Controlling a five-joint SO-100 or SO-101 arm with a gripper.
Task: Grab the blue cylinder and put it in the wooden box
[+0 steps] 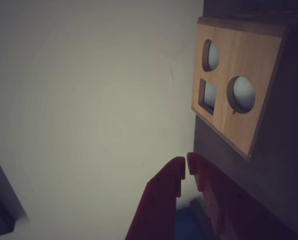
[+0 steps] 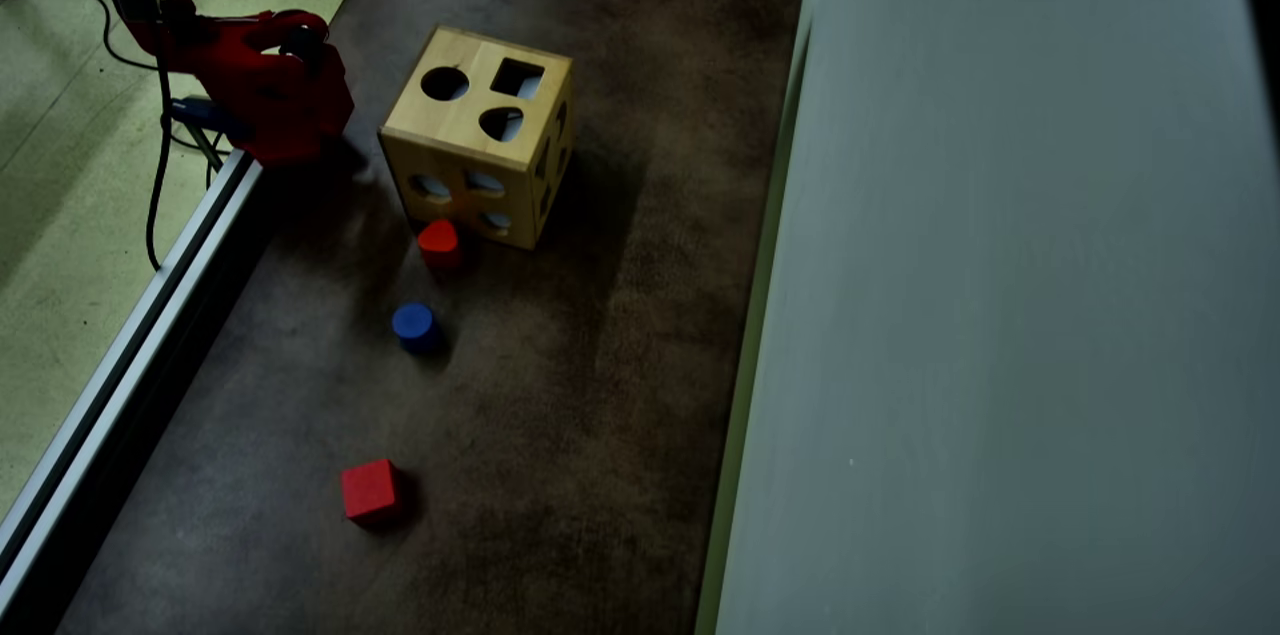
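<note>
A: Which step is in hand?

B: The very start, I'd judge. The blue cylinder (image 2: 412, 322) stands on its flat end on the dark desk (image 2: 600, 395), untouched, out in the open between the red rounded block (image 2: 438, 238) and the red cube (image 2: 368, 489). Nothing is lifted yet.

A: And the arm?

B: In the overhead view the red gripper (image 2: 300, 130) sits at the desk's left edge, beside the wooden box (image 2: 450, 120) and well apart from the cylinder. In the wrist view its fingers (image 1: 169, 175) are pressed together at the tips, with nothing between them, and they point past the box's holed face.

A: So what does the next move call for?

B: Swinging away from the box towards the cylinder, spreading the fingers, then coming down over it. The red rounded block lies near the cylinder on the box side, so the approach wants care not to knock it.

A: And the drop?

B: The box's top shows a round hole (image 2: 444, 83), a square one and a rounded one; the round hole looks the likely fit, so the cylinder should be carried upright.
</note>
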